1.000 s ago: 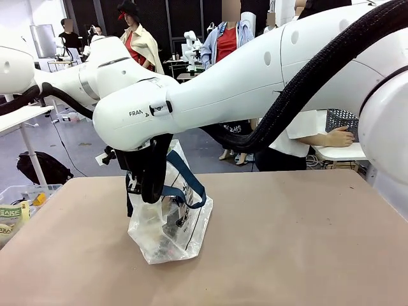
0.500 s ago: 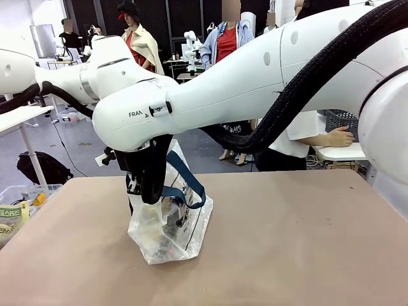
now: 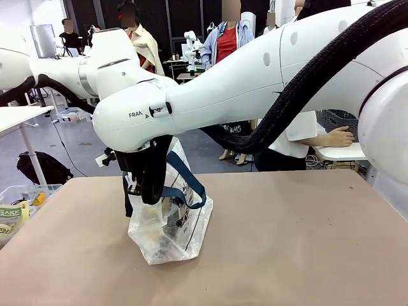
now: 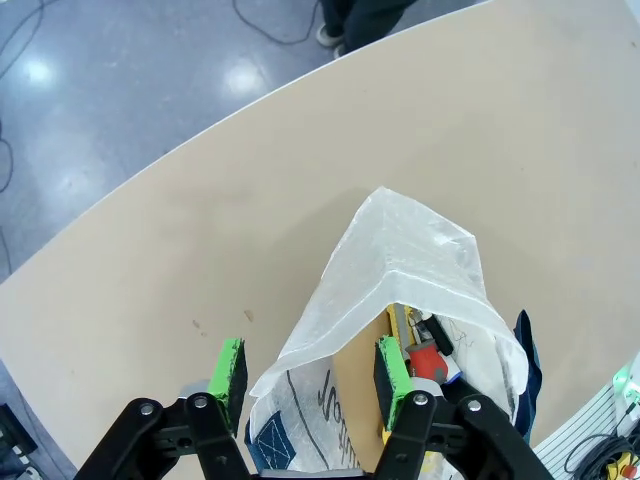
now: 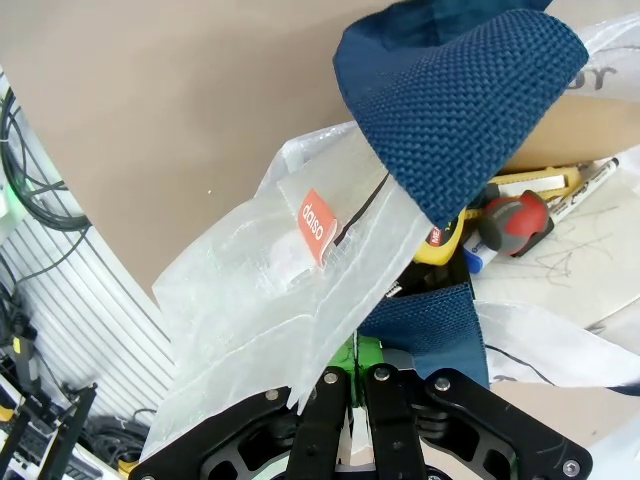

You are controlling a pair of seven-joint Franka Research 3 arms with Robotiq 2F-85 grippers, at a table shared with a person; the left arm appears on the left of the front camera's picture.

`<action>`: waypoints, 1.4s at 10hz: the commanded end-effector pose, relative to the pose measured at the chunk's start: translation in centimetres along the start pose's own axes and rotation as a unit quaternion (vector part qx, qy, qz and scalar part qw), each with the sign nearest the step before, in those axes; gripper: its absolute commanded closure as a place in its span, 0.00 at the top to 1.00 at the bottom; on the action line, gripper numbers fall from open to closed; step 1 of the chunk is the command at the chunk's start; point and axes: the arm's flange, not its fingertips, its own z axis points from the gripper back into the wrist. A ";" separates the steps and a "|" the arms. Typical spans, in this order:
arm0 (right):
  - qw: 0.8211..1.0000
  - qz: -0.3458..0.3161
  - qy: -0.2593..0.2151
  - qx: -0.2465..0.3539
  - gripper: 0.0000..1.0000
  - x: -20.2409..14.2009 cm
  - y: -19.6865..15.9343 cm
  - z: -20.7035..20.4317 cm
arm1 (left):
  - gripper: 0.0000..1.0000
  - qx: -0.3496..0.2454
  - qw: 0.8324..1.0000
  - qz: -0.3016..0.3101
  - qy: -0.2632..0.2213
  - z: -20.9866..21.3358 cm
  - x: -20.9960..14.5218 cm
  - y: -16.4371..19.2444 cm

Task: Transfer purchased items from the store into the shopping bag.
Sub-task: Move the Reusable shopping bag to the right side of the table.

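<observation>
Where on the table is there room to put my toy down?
The table is bare to the right of the shopping bag, up to the far edge by the person. There is a smaller bare patch in front of the bag. It is crowded at the bag, where both arms reach in.

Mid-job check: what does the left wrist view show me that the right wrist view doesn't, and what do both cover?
Left wrist only: the left gripper open, its green pads astride the top edge of the shopping bag, with a wide stretch of bare table and floor beyond.
Right wrist only: the right gripper shut on the bag's plastic, and an orange label.
Both: the bag's open mouth with items inside.
</observation>
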 end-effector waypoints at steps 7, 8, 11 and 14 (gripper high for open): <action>1.000 -0.012 -0.002 0.006 0.00 -0.6 0.4 -1.2 | 0.67 -0.015 0.999 0.020 0.028 -2.6 -0.7 1.5; 1.000 -0.014 -0.003 0.006 0.00 -0.6 0.4 -1.2 | 0.67 -0.029 0.999 -0.001 0.041 -3.0 -0.7 1.1; 1.000 -0.014 -0.003 0.004 0.00 -0.7 0.5 -1.2 | 0.67 -0.076 0.995 -0.042 0.058 -3.4 -0.7 1.0; 1.000 -0.018 -0.002 0.002 0.00 -0.8 0.5 -1.2 | 0.67 -0.112 0.987 -0.089 0.076 -3.3 -1.2 0.6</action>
